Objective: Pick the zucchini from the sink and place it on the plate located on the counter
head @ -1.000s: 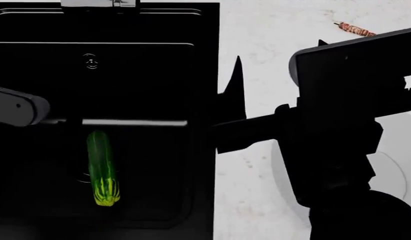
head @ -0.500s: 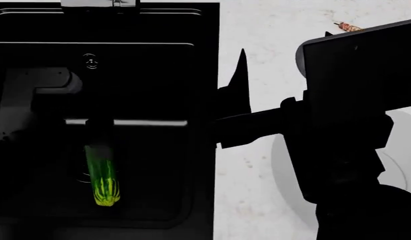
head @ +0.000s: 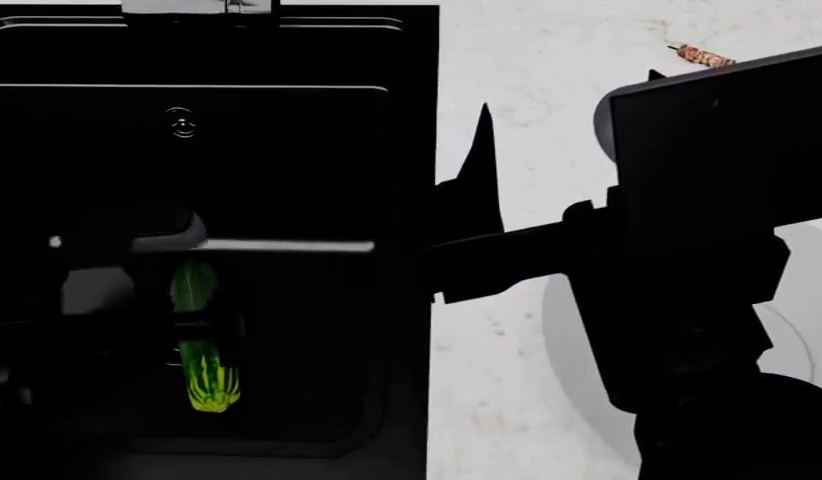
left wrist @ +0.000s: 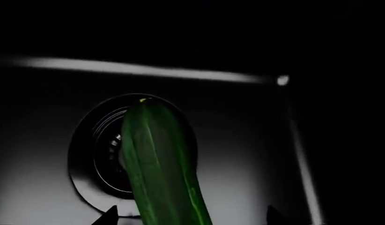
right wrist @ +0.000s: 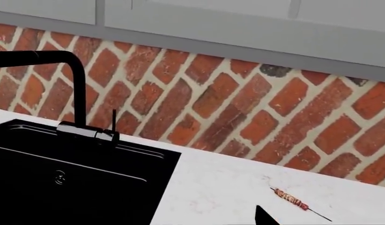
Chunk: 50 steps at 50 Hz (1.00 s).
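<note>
1. One zucchini point(head: 204, 350) is seen lying on the floor of the sink point(head: 304, 150), its yellow-streaked end toward the near wall; its middle is crossed by the dark left arm.
2. In the left wrist view the zucchini point(left wrist: 161, 168) is shown lengthwise over the round drain point(left wrist: 99, 164), between two dark fingertips point(left wrist: 108, 216) at the frame edge.
3. Left end effector point(head: 184, 325): placed low in the basin, its tips apart on either side of the zucchini — contact cannot be told.
4. Right end effector point(head: 478, 195): held over the sink's right edge, one pointed finger point(head: 481, 150) upright against the white desk point(head: 545, 80); whether it is apart or together cannot be told.
5. Grey plate point(head: 791, 340) is seen on the desk at the right, largely hidden behind the right arm.
6. Small skewer point(right wrist: 291, 199) lies on the desk near the brick wall point(right wrist: 242, 103), well apart from the sink; a black faucet point(right wrist: 67, 89) stands behind the basin.
</note>
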### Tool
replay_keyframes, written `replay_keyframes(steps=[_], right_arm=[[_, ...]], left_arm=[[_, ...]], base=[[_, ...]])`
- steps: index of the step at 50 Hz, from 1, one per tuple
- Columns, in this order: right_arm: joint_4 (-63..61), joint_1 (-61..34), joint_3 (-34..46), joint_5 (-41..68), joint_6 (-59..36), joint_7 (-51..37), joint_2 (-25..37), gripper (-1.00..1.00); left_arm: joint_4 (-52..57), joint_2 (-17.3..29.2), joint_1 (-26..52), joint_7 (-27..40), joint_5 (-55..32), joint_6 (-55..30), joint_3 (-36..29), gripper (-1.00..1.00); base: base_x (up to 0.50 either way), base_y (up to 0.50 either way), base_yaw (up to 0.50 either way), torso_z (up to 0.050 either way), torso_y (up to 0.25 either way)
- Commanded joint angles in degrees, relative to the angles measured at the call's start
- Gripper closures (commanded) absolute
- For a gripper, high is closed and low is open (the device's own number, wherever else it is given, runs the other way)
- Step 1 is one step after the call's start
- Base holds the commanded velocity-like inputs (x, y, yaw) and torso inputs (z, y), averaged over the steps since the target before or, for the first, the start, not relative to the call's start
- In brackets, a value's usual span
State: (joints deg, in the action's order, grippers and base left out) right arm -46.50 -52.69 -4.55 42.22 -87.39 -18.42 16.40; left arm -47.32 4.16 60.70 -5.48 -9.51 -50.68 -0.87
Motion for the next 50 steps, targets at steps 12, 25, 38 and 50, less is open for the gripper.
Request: replay_keyframes(steps=[12,25,38,50], right_arm=[[2.13,1.46,2.59,1.35,3.77,-1.88,1.57,-1.00],[2.61,1.78,3.33,1.86,4.57,-2.57,1.89,-1.00],[3.36,2.15,3.75,2.14,5.69,-2.88,2.56,-1.00],[3.46,2.10,3.93,2.80,5.94,-3.42,2.76,-1.00]], left_arm=[[-27.65,-1.06,5.47,-2.06,3.70,14.26,3.29,-1.00],[-27.66,-1.43,3.92,-3.88,7.12,11.68,7.14,-1.00],[-27.66,-1.63,2.52,-5.83,8.51,8.61,9.72,-1.00],[-27.66,-1.66,2.55,-5.90,8.88,8.47,11.36,1.00]], base=[[0.00,0.00,0.00,0.000,0.000],[0.00,0.00,0.00,0.000,-0.001],[-0.01,0.00,0.00,-0.001,-0.002],[-0.01,0.00,0.00,-0.001,-0.003]])
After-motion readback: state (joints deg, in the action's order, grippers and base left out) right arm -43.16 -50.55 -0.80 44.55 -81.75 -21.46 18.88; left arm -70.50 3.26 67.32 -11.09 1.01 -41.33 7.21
